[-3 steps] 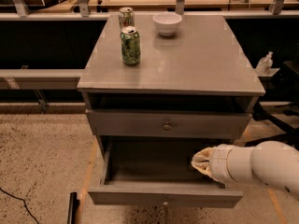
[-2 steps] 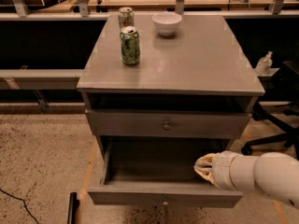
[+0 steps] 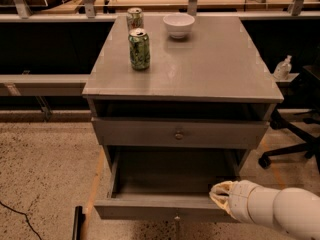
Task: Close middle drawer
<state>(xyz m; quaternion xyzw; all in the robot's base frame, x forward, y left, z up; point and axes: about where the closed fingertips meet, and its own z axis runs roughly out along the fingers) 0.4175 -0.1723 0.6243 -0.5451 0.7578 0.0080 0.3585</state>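
The middle drawer is pulled far out of the grey cabinet. Its shallow box is empty, and a tiny knob shows at the lower edge of its front. My gripper, cream-coloured on a white arm reaching in from the lower right, sits at the right end of the drawer front's top rim, seemingly touching it. The top drawer, with its larger knob, sits above and looks nearly shut. The lowest drawer is hidden under the open one.
On the cabinet top stand two green cans and a white bowl. An office chair base is on the floor at right. A black bar and a cable lie at lower left.
My gripper has moved from inside the drawer's right side down and forward to the front rim. The drawer has not visibly moved.
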